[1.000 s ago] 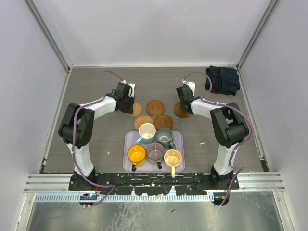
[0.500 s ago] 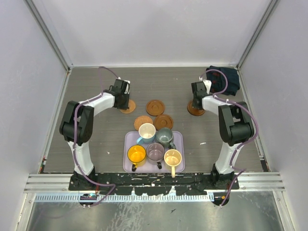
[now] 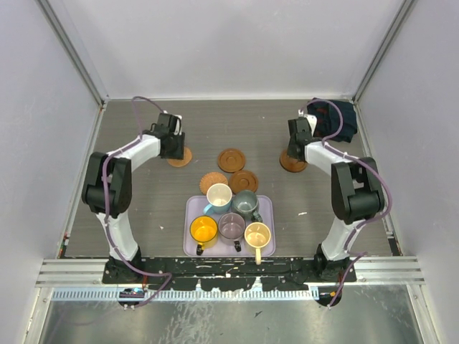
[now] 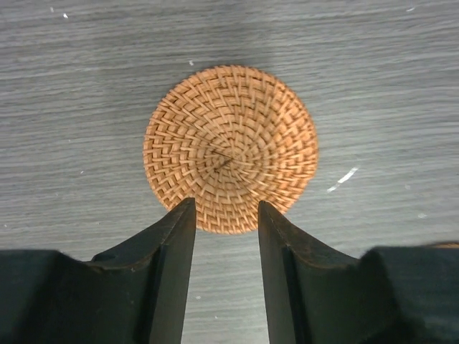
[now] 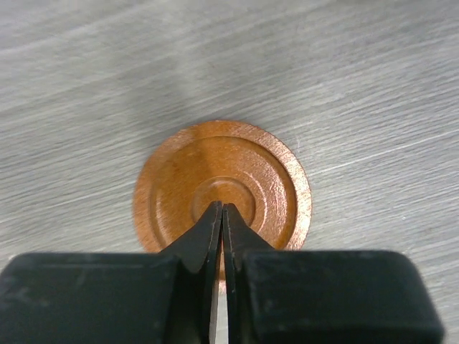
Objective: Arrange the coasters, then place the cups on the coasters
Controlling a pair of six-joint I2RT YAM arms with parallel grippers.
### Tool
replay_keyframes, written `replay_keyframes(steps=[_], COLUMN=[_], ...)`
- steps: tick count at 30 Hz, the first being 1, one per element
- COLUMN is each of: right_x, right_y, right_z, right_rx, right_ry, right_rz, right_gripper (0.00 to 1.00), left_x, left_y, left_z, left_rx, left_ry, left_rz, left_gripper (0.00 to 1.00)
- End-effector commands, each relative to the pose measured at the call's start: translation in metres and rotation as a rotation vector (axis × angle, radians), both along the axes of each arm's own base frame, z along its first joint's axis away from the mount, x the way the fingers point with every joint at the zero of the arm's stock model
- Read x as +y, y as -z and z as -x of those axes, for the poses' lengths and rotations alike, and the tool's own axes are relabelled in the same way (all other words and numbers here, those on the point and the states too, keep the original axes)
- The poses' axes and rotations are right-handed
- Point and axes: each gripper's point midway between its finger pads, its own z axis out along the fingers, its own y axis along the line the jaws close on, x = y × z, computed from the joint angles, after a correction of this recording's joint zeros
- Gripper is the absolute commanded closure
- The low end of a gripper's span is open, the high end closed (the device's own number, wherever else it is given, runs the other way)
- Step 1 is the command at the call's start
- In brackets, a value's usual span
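Observation:
A woven coaster (image 4: 229, 147) lies flat on the table at the left (image 3: 179, 157). My left gripper (image 4: 226, 208) is open, its tips straddling the coaster's near edge without touching it. A smooth copper-brown ringed coaster (image 5: 222, 179) lies at the right (image 3: 292, 163). My right gripper (image 5: 222, 209) is shut over its centre ring and holds nothing. Three more coasters (image 3: 231, 159) cluster mid-table. Behind the arm bases a lilac tray (image 3: 268, 215) holds the cups: white-blue (image 3: 219, 195), grey-green (image 3: 245, 204), orange (image 3: 204, 229), purplish (image 3: 232, 226) and cream-yellow (image 3: 257, 235).
A dark folded cloth (image 3: 333, 118) lies in the far right corner, just behind my right gripper (image 3: 294, 149). White walls close the table on three sides. My left gripper (image 3: 174, 147) sits toward the left wall.
Both arms swung outward, taking a coaster each: the woven one went left, the copper one right. My left gripper then opened and let its coaster lie.

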Motion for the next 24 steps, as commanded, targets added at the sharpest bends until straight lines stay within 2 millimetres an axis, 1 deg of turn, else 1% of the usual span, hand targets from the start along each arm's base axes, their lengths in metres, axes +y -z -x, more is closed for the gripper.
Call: replay_keyframes(steps=[1, 3, 5, 7, 8, 10, 11, 13, 17, 20, 24], right_x=[0.024, 0.036, 0.056, 0.072, 0.086, 0.106, 0.116, 0.136, 0.165, 0.181, 0.202], right_y=[-0.085, -0.100, -0.111, -0.112, -0.110, -0.102, -0.097, -0.087, -0.068, -0.055, -0.039], right_z=[-0.014, -0.009, -0.002, 0.006, 0.013, 0.024, 0.029, 0.039, 0.051, 0.056, 0.062], right_rx=[-0.207, -0.237, -0.257, -0.256, -0.247, -0.223, -0.210, -0.181, -0.134, -0.102, -0.064], right_ry=[-0.072, -0.114, -0.176, -0.229, -0.274, -0.340, -0.371, -0.428, -0.494, -0.527, -0.567], right_rz=[-0.043, -0.046, -0.072, -0.110, -0.142, -0.196, -0.221, -0.260, -0.292, -0.314, -0.349], right_gripper=[0.85, 0.77, 0.68, 0.63, 0.63, 0.63, 0.64, 0.68, 0.83, 0.90, 0.93], left_x=[-0.018, -0.024, -0.034, -0.046, -0.052, -0.066, -0.072, -0.085, -0.106, -0.119, -0.134], left_y=[-0.068, -0.079, -0.083, -0.079, -0.075, -0.066, -0.061, -0.053, -0.047, -0.049, -0.050], left_z=[-0.009, -0.002, 0.010, 0.026, 0.034, 0.052, 0.059, 0.073, 0.091, 0.098, 0.106], left_rx=[-0.171, -0.195, -0.199, -0.179, -0.165, -0.127, -0.108, -0.078, -0.040, -0.036, -0.031], left_ry=[0.055, 0.076, 0.110, 0.151, 0.171, 0.212, 0.226, 0.256, 0.300, 0.331, 0.364], left_rz=[0.101, 0.137, 0.173, 0.201, 0.215, 0.249, 0.267, 0.301, 0.363, 0.388, 0.417], left_gripper=[0.56, 0.54, 0.55, 0.58, 0.59, 0.61, 0.63, 0.66, 0.72, 0.75, 0.76])
